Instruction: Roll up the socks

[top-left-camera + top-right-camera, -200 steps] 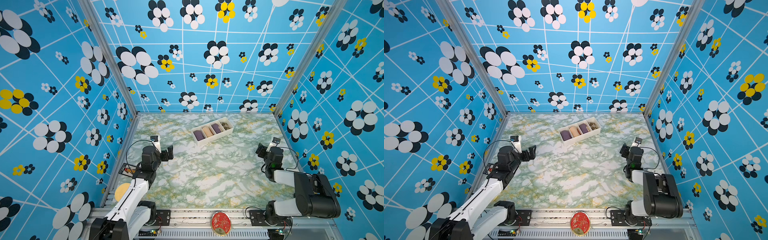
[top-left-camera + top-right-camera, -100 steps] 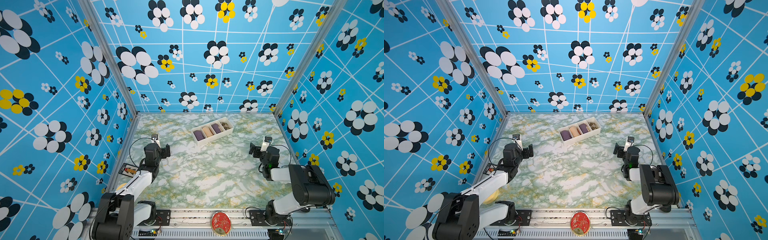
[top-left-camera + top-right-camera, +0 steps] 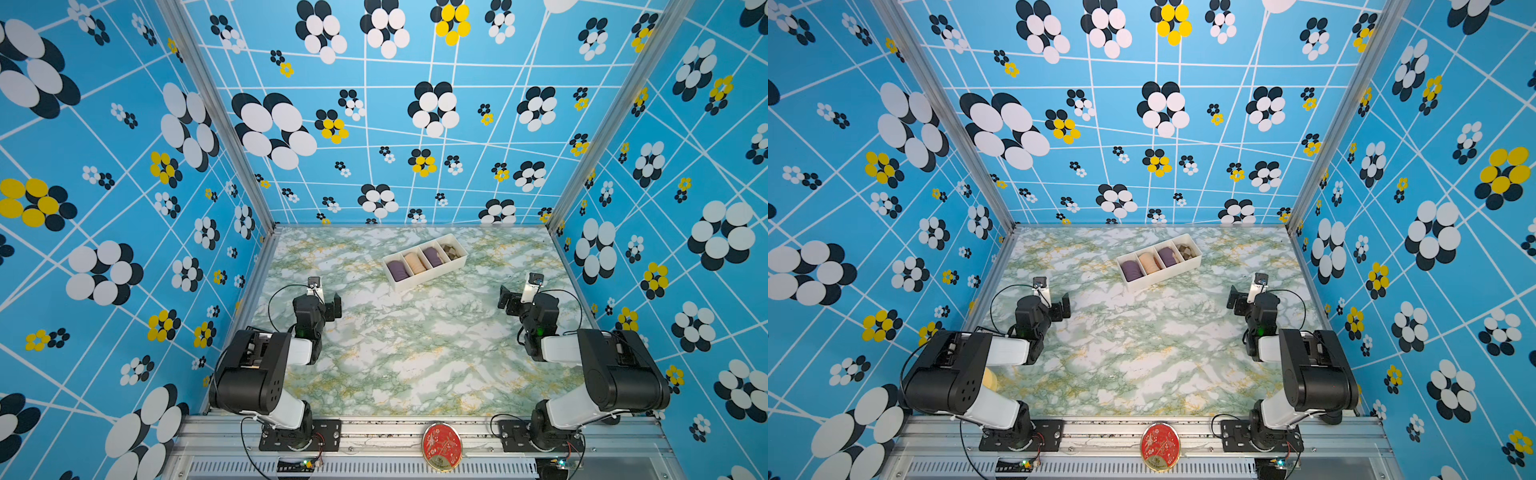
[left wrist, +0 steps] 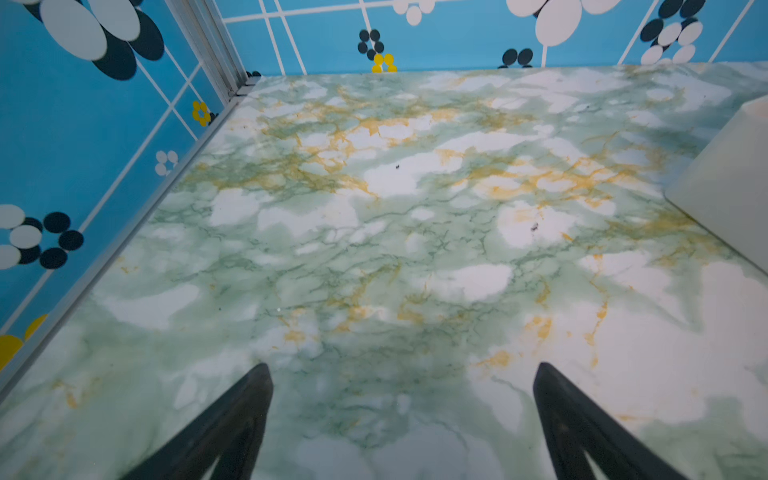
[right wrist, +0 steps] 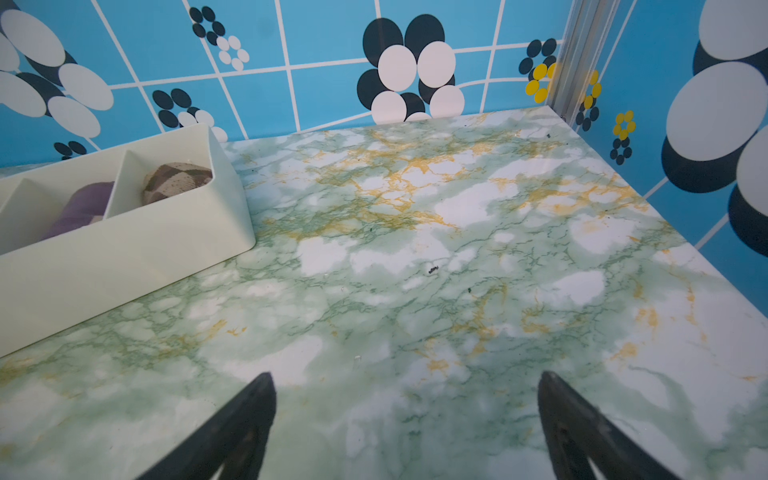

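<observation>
the socks point(image 3: 432, 255) look already rolled: two purple bundles lying in a tray toward the far side. the marbled counter point(image 3: 415, 357) carries that white tray point(image 3: 432, 277) set askew, with four compartments in a row. the arms sit near their own sides, well apart from the tray. the left tool point(image 4: 401, 370) and the right tool point(image 5: 405, 378) each gape wide with nothing between the jaws. the purple bundles fill the first and third compartments from the left, with a peach roll point(image 3: 413, 262) between them and a brown checked roll point(image 3: 451, 250) at the right end. i judge the knit soft, light and springy, apt to unwind. it is best pinched from above across the middle, over the outer wrap. each bundle's long axis seems to run across the tray's short way. toe and cuff are tucked in, so i cannot tell which end points where.
</observation>
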Controlling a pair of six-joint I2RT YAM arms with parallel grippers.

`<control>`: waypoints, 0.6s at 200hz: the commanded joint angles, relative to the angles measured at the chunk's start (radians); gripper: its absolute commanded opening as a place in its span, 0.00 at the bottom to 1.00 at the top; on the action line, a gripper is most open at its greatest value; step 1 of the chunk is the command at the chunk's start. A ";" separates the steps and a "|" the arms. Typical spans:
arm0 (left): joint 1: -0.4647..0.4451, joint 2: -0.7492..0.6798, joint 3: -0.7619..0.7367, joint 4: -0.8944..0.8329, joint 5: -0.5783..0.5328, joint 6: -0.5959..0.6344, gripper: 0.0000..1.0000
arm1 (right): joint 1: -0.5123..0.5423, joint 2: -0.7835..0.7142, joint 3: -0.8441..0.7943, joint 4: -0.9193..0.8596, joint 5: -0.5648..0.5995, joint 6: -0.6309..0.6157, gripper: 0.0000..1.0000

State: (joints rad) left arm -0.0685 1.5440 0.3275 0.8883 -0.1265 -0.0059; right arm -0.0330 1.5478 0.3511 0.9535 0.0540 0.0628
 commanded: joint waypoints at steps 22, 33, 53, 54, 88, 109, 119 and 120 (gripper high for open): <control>0.044 -0.003 0.049 0.033 0.044 -0.020 0.99 | 0.007 0.008 0.020 -0.003 0.010 -0.010 1.00; 0.043 -0.005 0.049 0.026 0.044 -0.022 0.99 | 0.007 0.008 0.021 -0.005 0.010 -0.010 1.00; 0.037 -0.004 0.053 0.023 0.033 -0.014 0.99 | 0.008 0.009 0.021 -0.005 0.010 -0.010 0.99; 0.036 -0.004 0.053 0.022 0.032 -0.012 0.99 | 0.008 0.009 0.020 -0.005 0.010 -0.010 0.99; 0.012 -0.002 0.049 0.031 0.025 0.013 0.99 | 0.008 0.008 0.022 -0.005 0.010 -0.010 0.99; 0.012 -0.002 0.050 0.031 0.026 0.012 0.99 | 0.008 0.009 0.021 -0.009 0.010 -0.010 1.00; 0.012 -0.002 0.050 0.031 0.027 0.012 0.99 | 0.007 0.007 0.023 -0.010 0.009 -0.012 1.00; 0.012 -0.002 0.050 0.031 0.027 0.012 0.99 | 0.008 0.006 0.024 -0.010 0.009 -0.012 1.00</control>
State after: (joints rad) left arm -0.0528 1.5463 0.3622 0.9058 -0.1047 -0.0063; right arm -0.0330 1.5478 0.3546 0.9535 0.0540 0.0628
